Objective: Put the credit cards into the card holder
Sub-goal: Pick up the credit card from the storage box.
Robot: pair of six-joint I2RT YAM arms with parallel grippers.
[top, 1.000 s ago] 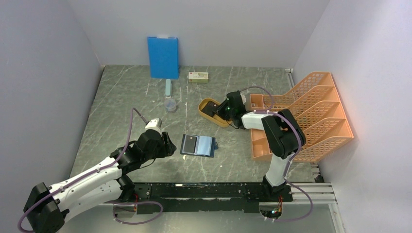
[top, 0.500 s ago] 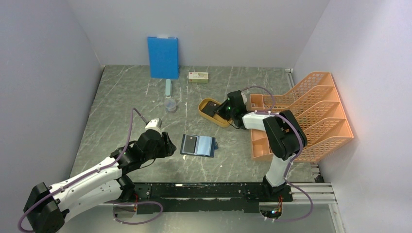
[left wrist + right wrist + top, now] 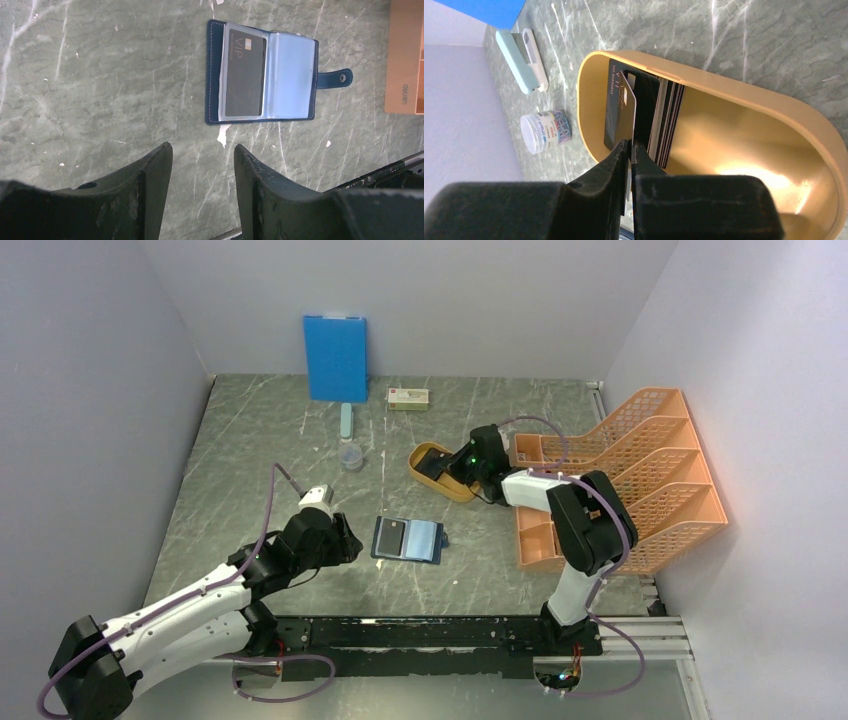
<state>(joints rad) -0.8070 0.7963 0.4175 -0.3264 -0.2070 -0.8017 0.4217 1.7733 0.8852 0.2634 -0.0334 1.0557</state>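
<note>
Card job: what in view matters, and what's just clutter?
Job:
- card holder, open, black card already sleeved
- card stack in yellow tray
- single card pinched by right gripper
- left gripper, open, near the holder

Clutter:
- blue board
- orange file rack
- paper-clip jar
- teal stapler-like tool
- small box

The left arm (image 3: 190, 605) is stretched low and forward, and the left gripper (image 3: 202, 150) is held with its 2 jaws parted. The right arm (image 3: 580, 520) is bent at the elbow, with the right gripper (image 3: 630, 145) clamped on 1 credit card (image 3: 631, 107).
</note>
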